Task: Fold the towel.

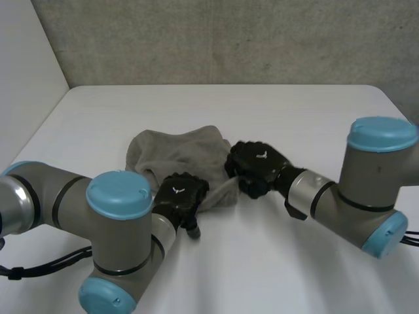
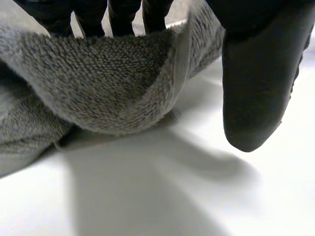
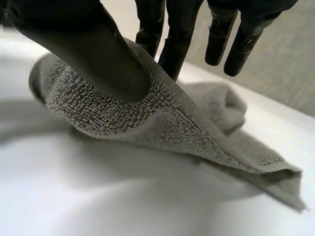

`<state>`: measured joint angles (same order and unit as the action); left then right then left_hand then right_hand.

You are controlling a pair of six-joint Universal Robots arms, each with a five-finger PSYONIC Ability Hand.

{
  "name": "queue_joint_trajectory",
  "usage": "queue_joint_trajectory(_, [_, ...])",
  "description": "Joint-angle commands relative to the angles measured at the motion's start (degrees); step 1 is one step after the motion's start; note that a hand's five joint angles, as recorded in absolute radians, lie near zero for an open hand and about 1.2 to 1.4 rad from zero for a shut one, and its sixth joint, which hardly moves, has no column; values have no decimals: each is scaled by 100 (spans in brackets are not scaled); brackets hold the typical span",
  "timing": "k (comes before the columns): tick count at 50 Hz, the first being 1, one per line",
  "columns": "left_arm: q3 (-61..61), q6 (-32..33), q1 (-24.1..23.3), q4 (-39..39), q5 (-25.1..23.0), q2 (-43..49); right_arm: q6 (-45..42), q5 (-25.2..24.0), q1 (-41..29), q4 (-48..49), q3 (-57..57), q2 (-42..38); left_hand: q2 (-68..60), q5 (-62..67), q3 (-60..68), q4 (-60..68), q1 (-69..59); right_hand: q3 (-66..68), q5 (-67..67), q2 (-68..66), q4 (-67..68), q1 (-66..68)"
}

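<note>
A grey terry towel (image 1: 175, 152) lies bunched in a loose heap near the middle of the white worktop (image 1: 275, 108), closer to the robot than to the grey wall (image 1: 229, 39) behind it. In the head view the left robot hand (image 1: 181, 195) sits at the towel's near edge, on the side of its own arm, and the right robot hand (image 1: 257, 165) sits at the towel's opposite side, where a narrow strip of cloth runs between the two hands. In the left wrist view the fingers (image 2: 118, 14) of the left robot hand (image 2: 258, 83) curl behind a raised fold of the towel (image 2: 108, 88). The hem runs up between fingers and thumb, while the thumb's tip hangs clear of the cloth, just above the worktop (image 2: 197, 196). The fold is held off the surface, with shadow beneath it. In the right wrist view the right robot hand (image 3: 88, 54) pinches the towel (image 3: 147, 118) at its hemmed edge, thumb pressed on the upper face and fingers (image 3: 172, 39) set against the far side. The pinched part is lifted off the worktop (image 3: 74, 196), and the rest trails down to the surface beyond.
</note>
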<state>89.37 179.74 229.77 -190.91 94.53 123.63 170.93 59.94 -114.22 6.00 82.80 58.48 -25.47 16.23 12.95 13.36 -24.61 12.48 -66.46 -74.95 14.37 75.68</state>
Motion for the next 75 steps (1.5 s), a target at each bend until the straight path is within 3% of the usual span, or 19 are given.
queue_joint_trajectory(1, [-262, -193, -11, -298, 101, 64, 810, 273, 76, 86, 315, 515, -390, 314, -295, -336, -477, -248, -354, -505, -437, 432])
queue_joint_trajectory(7, [-430, -211, -11, -509, 110, 266, 1206, 290, 76, 51, 517, 656, -1317, 1241, -295, -336, -1404, -248, -354, -505, -437, 432])
queue_joint_trajectory(12, [-482, -211, 76, -825, 241, 354, 1276, 290, 84, 24, 570, 779, -4169, 4093, -295, -336, -4255, -248, -354, -505, -437, 432])
queue_joint_trajectory(13, [-482, -211, 77, -826, 241, 354, 1259, 299, 93, 33, 596, 831, -4177, 4100, -295, -336, -4263, -248, -354, -505, -437, 432])
queue_joint_trajectory(14, [-448, -211, 120, -869, 267, 320, 1232, 290, 119, 33, 605, 875, -5309, 5233, -295, -336, -5396, -248, -354, -505, -437, 432])
queue_joint_trajectory(21, [-227, -149, 516, -869, 171, 12, 1188, 176, 181, 85, 588, 972, -5453, 5377, -295, -336, -5539, -248, -354, -505, -437, 432])
queue_joint_trajectory(26, [89, -114, 718, -817, -268, -612, 757, 114, 128, 121, 535, 700, -5453, 5377, -295, -336, -5539, -248, -58, -208, -437, 136])
queue_joint_trajectory(27, [228, -114, 788, -808, -451, -804, 514, 106, 93, 130, 483, 491, -5453, 5377, -295, -336, -5539, -248, 1375, 1224, -437, -1296])
queue_joint_trajectory(28, [360, -114, 841, -808, -610, -1006, 511, 106, 93, 130, 482, 489, -5453, 5377, -295, -336, -5539, -248, 1389, 1238, -437, -1311])
queue_joint_trajectory(30, [501, -106, 902, -808, -716, -1191, 39, 97, 32, 156, 316, 113, -5453, 5377, -295, -336, -5539, -248, 3082, 2932, -437, -3004])
queue_joint_trajectory(39, [1055, -97, 1105, -563, -866, -1991, -166, 167, -91, 464, -63, -619, -5453, 5377, -295, -336, -5539, -248, 4181, 4031, -437, -4103])
queue_joint_trajectory(46, [1187, -105, 1201, -316, -875, -2291, 63, 421, -118, 1429, -80, -829, -5453, 5377, -295, -336, -5539, -248, 4568, 4418, -437, -4490])
queue_joint_trajectory(58, [1380, -114, 1579, -131, -1085, -2800, 98, 800, -91, 1756, -397, -1243, -5453, 5377, -295, -336, -5539, -248, 3979, 3829, -437, -3901])
queue_joint_trajectory(60, [1416, -114, 1614, -131, -1103, -2853, 107, 730, -91, 1729, -493, -1339, -5453, 5377, -295, -336, -5539, -248, 1973, 1822, -437, -1895])
queue_joint_trajectory(61, [1416, -114, 1615, -131, -1103, -2854, 107, 730, -91, 1729, -493, -1339, -5453, 5377, -295, -336, -5539, -248, 1961, 1811, -437, -1883])
queue_joint_trajectory(62, [1433, -106, 1658, -131, -1112, -2888, 116, 721, -100, 1712, -528, -1374, -5453, 5377, -295, -336, -5539, -248, 262, 112, -437, -184])
queue_joint_trajectory(63, [1442, -114, 1711, -122, -1112, -2906, 151, 703, -92, 1668, -555, -1383, -5453, 5377, -295, -336, -5539, -248, -348, -499, -437, 426])
queue_joint_trajectory(69, [1495, -97, 1896, -87, -1121, -2924, 494, 519, 76, 1211, -502, -1120, -5453, 5377, -295, -336, -5539, -248, -354, -505, -437, 432])
queue_joint_trajectory(75, [1522, -35, 2010, -8, -1139, -2906, 467, -123, 647, 244, -335, 5, -5453, 5377, -295, -336, -5539, -248, -354, -505, -437, 432])
